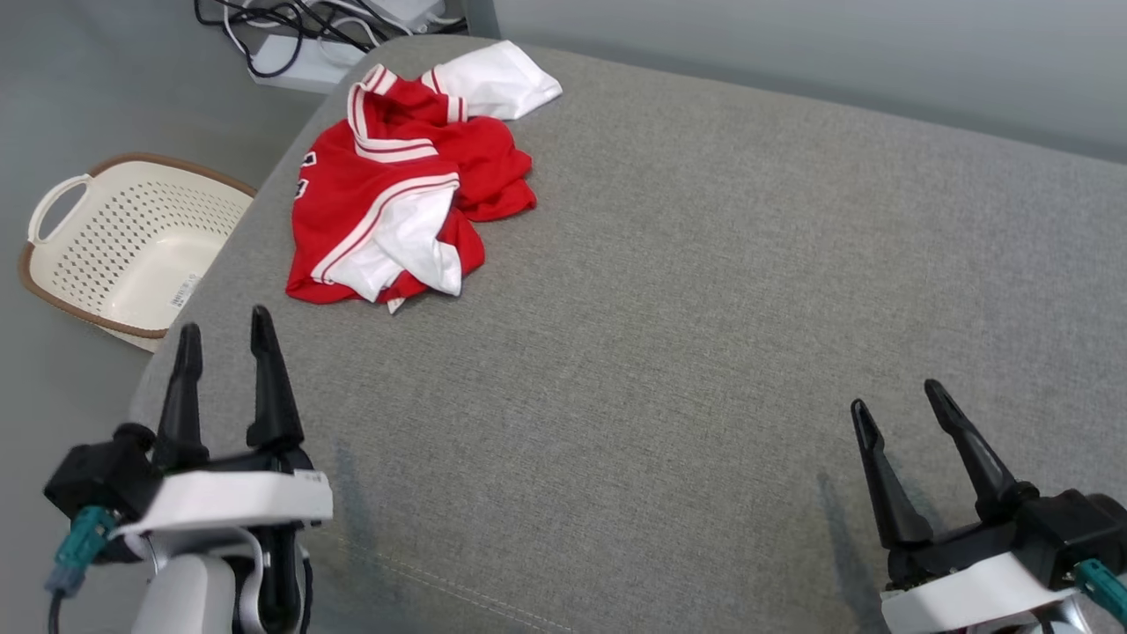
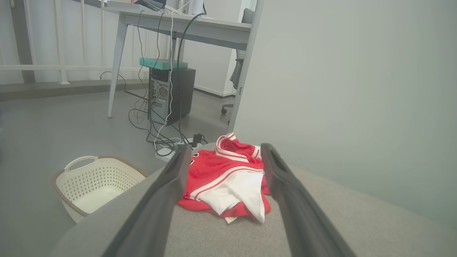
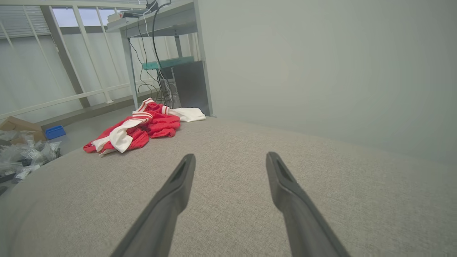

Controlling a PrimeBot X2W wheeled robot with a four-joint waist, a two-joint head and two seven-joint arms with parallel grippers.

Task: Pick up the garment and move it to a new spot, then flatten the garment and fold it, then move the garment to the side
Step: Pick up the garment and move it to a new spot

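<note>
Two hands hang released and empty over the near edge of a grey fabric surface [image 1: 704,308]: the left hand [image 1: 224,321] at the near-left corner, the right hand [image 1: 894,396] well apart at the near right, the fingers of both spread and touching nothing. Beyond the left hand, near the far-left corner, the garment [image 1: 387,194], a red jersey with white trim and sleeves, lies crumpled in a heap. A cream laundry basket [image 1: 132,246] stands on the floor off the left edge. The first step, the pick-up, appears not yet begun. The next move likely calls for the left hand, which faces the heap in its wrist view, to reach forward, settle on a raised fold and close before carrying it toward the open middle.
</note>
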